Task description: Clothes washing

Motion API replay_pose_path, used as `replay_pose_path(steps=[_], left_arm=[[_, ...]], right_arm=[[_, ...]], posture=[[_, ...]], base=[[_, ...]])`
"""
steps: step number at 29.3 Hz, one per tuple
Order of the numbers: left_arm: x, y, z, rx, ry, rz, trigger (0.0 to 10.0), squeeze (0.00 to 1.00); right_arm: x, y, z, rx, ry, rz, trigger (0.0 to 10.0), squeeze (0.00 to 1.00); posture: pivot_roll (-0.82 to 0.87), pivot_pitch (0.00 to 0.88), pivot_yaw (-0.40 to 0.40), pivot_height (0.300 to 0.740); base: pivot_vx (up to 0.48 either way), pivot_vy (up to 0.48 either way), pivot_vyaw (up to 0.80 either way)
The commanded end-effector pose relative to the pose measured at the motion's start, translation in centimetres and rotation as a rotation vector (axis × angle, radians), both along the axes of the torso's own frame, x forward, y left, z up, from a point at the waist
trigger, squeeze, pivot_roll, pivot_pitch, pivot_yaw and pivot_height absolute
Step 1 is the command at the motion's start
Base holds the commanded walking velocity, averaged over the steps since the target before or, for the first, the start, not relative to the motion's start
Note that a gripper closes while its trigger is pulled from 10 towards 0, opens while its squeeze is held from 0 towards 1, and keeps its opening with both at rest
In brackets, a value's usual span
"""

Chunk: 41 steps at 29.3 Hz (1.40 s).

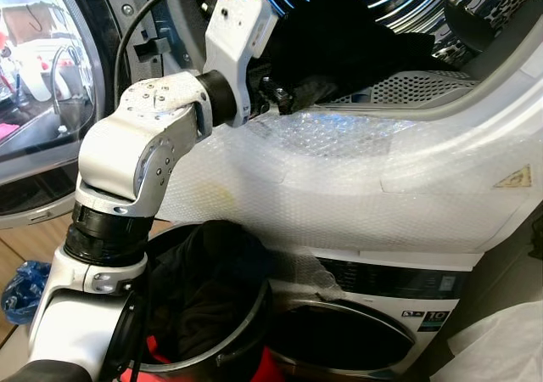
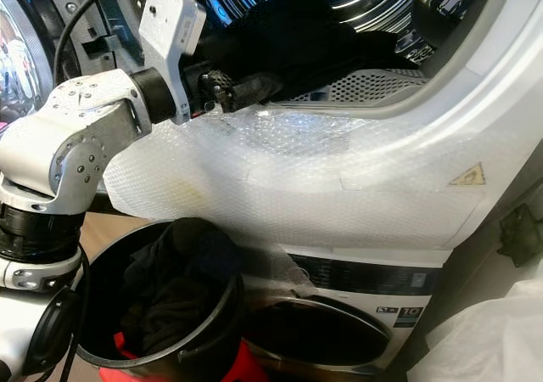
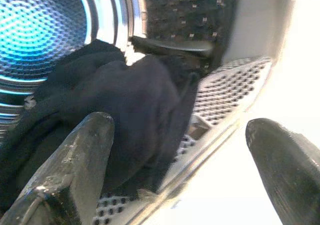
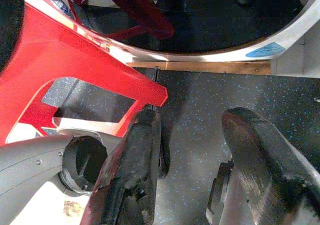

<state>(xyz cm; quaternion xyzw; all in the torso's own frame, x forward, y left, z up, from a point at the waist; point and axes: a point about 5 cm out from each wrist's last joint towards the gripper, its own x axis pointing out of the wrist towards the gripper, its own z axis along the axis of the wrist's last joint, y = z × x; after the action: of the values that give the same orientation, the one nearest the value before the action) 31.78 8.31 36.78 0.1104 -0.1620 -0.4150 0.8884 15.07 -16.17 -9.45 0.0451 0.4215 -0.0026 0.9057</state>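
My left gripper [image 3: 180, 160] is raised to the mouth of the upper washing machine drum [image 1: 407, 8] and stands open, with nothing between its fingers [image 3: 82, 160]. Just past them a dark garment [image 3: 115, 95] lies heaped on the drum's perforated lip; the same dark clothes [image 1: 339, 51] show inside the opening, beyond the left wrist [image 1: 237, 34]. Below, a black bucket [image 1: 246, 339] holds more dark clothes [image 1: 204, 289]. My right gripper [image 4: 192, 150] hangs open over a speckled dark floor [image 4: 200, 95], holding nothing.
Bubble wrap [image 1: 339, 178] covers the white rim below the drum opening. The round glass door [image 1: 34, 85] stands swung open at the left. A lower machine's door and panel [image 1: 365, 306] sit under the rim. A red plastic frame [image 4: 60, 60] lies by the right gripper.
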Motion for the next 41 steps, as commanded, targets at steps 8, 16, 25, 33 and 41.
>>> replay_pose_path(steps=[8,16,25,33,41], left_arm=[[2.8,2.1,-1.6,0.087,0.119,0.012,10.0,0.0],[4.3,4.1,-2.0,0.035,0.216,-0.23,10.0,0.0],[4.4,4.3,-1.0,0.093,0.148,-0.358,10.0,0.0],[6.3,2.5,-1.3,0.121,0.089,-0.295,10.0,0.0],[7.5,0.7,-2.3,0.09,0.153,-0.314,10.0,0.0]], right_arm=[[-0.4,0.2,-0.2,0.004,0.017,0.016,10.0,0.0],[-0.9,0.0,-0.3,-0.004,0.021,0.02,10.0,0.0],[-1.6,-0.3,-0.5,-0.008,0.027,0.007,10.0,0.0],[-2.1,-1.1,-0.6,-0.023,0.029,-0.01,10.0,0.0],[-2.3,-1.5,-0.6,-0.034,0.029,-0.005,10.0,0.0]], posture=[[0.06,0.037,0.127,0.74],[0.03,0.05,0.127,0.74],[0.0,0.057,0.133,0.74],[-0.03,0.063,0.129,0.74],[-0.06,0.067,0.137,0.74]], base=[[0.0,0.0,0.0],[0.0,0.0,0.0],[0.0,0.0,0.0],[0.0,0.0,0.0],[0.0,0.0,0.0]])
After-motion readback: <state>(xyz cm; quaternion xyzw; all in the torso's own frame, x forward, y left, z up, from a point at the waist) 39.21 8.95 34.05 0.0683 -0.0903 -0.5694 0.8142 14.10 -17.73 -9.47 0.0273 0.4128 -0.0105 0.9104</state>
